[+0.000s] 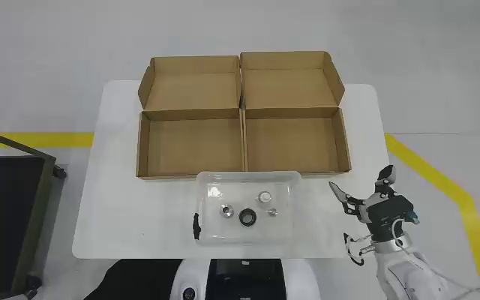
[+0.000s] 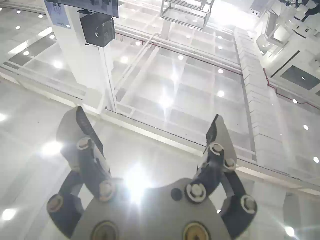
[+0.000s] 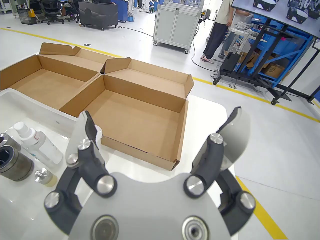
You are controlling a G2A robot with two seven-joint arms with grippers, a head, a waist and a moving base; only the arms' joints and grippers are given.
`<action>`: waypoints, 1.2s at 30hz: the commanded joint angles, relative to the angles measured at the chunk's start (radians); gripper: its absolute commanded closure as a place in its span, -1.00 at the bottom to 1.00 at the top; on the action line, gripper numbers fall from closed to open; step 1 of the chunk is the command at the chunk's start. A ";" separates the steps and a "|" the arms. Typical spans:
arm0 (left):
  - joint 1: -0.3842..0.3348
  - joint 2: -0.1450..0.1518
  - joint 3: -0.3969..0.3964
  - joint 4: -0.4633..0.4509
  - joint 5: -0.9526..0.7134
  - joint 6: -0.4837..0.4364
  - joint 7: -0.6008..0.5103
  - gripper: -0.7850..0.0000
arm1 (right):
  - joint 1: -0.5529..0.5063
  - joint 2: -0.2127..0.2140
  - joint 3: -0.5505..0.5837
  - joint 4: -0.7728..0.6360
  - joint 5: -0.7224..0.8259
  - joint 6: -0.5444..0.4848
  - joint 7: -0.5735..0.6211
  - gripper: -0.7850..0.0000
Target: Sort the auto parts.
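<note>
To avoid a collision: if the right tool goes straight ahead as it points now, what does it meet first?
Probably the right cardboard box, at its front wall or floor. The open right tool aims into it, though its height is unclear.

Clear tray [image 1: 248, 174] of auto parts [image 1: 247, 218] sits before two cardboard boxes [image 1: 191, 146]; right claw [image 1: 360, 178] spread wide beside it.

A white counter [image 1: 112, 217] stands before me on a pale floor marked with yellow tape [image 1: 45, 139]. A dark cart [image 1: 19, 217] sits near its edge on my left. Farther off, a large screen [image 3: 280, 1] rests on a wheeled stand.
</note>
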 commanded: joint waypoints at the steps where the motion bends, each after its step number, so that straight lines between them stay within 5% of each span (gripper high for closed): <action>1: 0.000 0.000 0.000 0.000 0.000 0.000 0.000 -1.00 | 0.000 0.000 0.000 0.000 0.000 0.000 0.000 -1.00; 18: 0.000 0.000 0.000 0.000 0.000 0.000 0.000 -1.00 | 0.007 0.001 -0.009 0.000 -0.013 -0.004 0.029 -1.00; 36: 0.000 0.000 0.000 0.000 0.000 0.000 0.000 -1.00 | 0.095 0.021 -0.238 -0.095 -0.187 -0.262 0.294 -1.00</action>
